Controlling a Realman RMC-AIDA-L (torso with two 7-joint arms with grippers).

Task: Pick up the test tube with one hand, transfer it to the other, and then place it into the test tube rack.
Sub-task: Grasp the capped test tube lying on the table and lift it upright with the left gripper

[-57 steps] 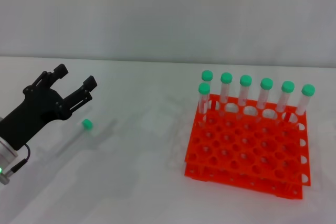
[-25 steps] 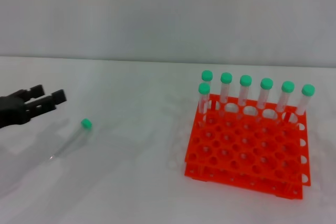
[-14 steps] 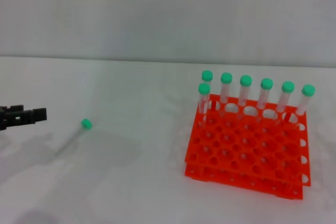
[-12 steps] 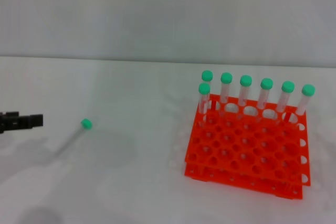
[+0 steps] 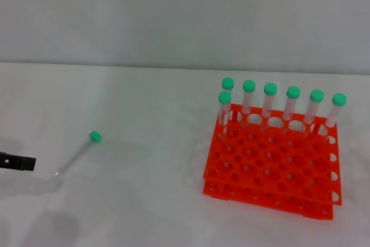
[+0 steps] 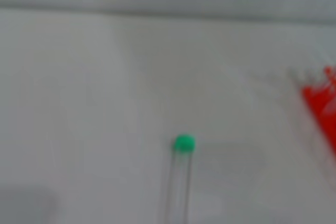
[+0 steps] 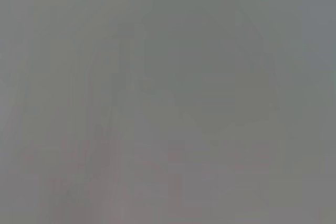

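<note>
Test tube [image 5: 76, 153] lies flat near the bench's left edge, green cap away from the robot and closed end pointing back toward the left gripper [image 5: 17, 162], just beside it, grip state unreadable; rack [image 5: 272, 163] well apart rightward.

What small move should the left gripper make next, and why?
Probably slide in toward the tube's clear end and line up over it. The tube lies loose on the table, green cap pointing away, and the left gripper sits just beside its near end, holding nothing. The rack has free holes.
</note>
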